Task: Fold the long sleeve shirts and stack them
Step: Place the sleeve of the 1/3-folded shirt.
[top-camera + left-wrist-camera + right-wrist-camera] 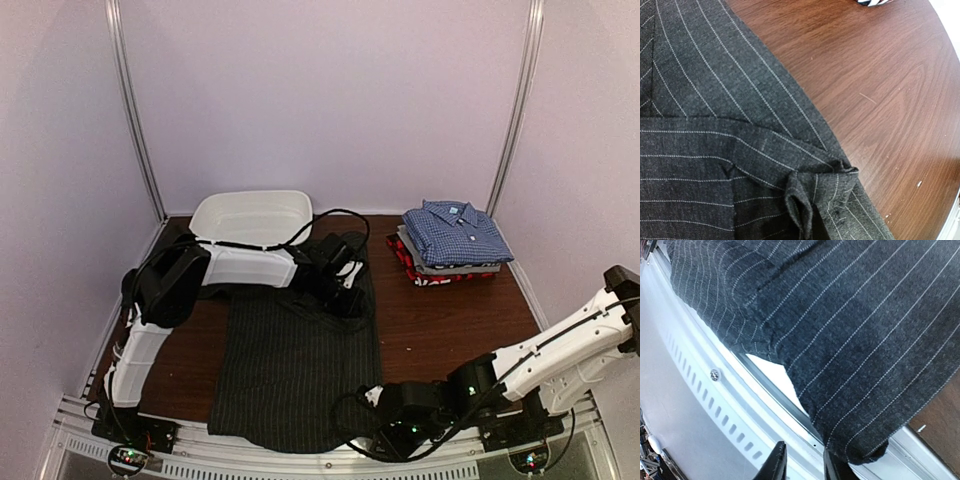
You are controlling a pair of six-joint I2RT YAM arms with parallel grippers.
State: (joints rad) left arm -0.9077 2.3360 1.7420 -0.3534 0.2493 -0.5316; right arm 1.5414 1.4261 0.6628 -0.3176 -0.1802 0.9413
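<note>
A black pinstriped long sleeve shirt lies spread flat in the middle of the table, its near hem hanging over the front rail. My left gripper is down on the shirt near its right edge. Its fingers are out of the left wrist view, where the cloth gathers into a pinched fold at the bottom edge. My right gripper sits at the near right corner. In the right wrist view its fingertips stand slightly apart over the rail, and the shirt's corner lies against the right one. Nothing is between them.
A stack of folded shirts, a blue checked one on top, sits at the back right. A white tub stands at the back, partly behind the left arm. The slotted metal rail runs along the table's near edge.
</note>
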